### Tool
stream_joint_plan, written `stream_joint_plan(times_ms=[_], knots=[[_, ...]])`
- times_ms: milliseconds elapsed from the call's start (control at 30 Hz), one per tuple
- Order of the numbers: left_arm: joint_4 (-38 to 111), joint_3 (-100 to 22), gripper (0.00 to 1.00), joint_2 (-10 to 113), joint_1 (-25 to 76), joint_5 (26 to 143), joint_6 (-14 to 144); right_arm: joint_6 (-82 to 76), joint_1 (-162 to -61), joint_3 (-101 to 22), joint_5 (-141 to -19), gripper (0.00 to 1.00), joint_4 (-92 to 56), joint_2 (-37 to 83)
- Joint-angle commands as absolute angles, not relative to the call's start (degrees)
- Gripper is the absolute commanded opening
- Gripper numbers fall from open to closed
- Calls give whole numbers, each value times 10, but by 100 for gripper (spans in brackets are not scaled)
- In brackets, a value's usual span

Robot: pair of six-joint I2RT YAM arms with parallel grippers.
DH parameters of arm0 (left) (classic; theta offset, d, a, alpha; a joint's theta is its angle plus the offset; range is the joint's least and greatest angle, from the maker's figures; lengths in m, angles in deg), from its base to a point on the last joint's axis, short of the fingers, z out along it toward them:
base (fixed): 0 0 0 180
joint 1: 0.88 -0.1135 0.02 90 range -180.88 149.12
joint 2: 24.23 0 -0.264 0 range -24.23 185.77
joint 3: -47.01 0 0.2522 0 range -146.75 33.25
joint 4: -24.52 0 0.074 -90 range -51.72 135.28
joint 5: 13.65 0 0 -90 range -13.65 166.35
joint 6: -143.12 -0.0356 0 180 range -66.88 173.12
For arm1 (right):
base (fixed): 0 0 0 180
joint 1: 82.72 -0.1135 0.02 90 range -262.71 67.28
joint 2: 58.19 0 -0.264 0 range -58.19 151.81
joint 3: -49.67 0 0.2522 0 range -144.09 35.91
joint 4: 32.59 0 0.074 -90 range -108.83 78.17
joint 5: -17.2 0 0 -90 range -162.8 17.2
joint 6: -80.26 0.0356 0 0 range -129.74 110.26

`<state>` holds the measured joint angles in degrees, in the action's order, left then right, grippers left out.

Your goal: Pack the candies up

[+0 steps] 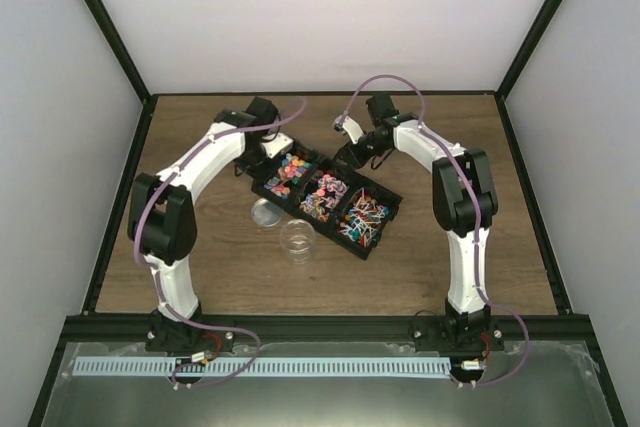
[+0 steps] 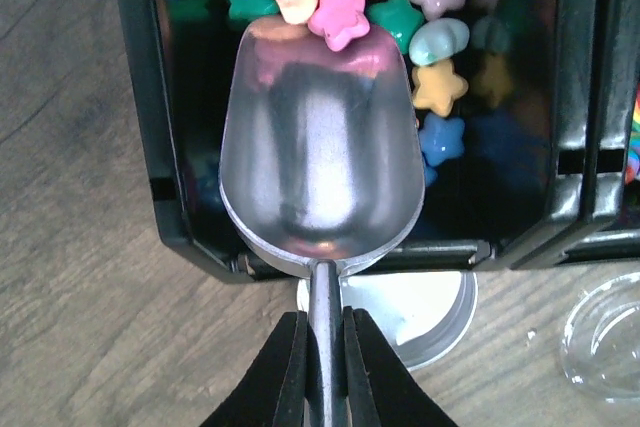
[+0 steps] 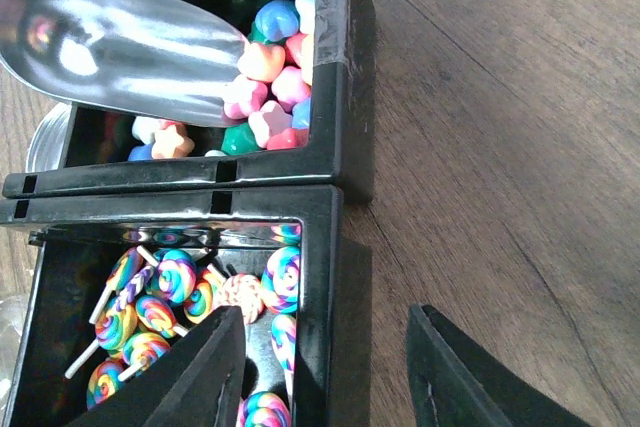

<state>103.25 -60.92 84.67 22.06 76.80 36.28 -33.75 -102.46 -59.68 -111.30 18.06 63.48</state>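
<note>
A black three-compartment tray (image 1: 388, 209) holds the candies: pastel star candies (image 2: 340, 17) in the left compartment, swirl lollipops (image 3: 160, 297) in the middle one, and more colourful pieces (image 1: 365, 219) on the right. My left gripper (image 2: 325, 367) is shut on the handle of a metal scoop (image 2: 320, 137). The scoop's bowl looks empty and its tip touches the star candies (image 3: 270, 87). My right gripper (image 3: 325, 347) is open and straddles the tray's far wall (image 3: 335, 97). One finger is over the lollipops, the other over bare table. A clear round jar (image 1: 298, 240) stands open in front of the tray.
The jar's metal lid (image 1: 265, 213) lies flat next to the tray's near-left corner, and also shows in the left wrist view (image 2: 430, 307). The jar's rim (image 2: 605, 337) shows at the lower right of that view. A black frame and white walls surround the wooden table (image 1: 450, 137).
</note>
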Motion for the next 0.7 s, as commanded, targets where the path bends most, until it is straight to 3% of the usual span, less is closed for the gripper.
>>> stream_joint_plan(times_ms=[0, 667], knots=[[958, -550, 4, 829, 222, 783, 363, -351, -1028, -608, -1124, 44, 186, 652], [645, -333, 4, 767, 222, 878, 381, -362, -1029, -606, -1124, 34, 181, 657]])
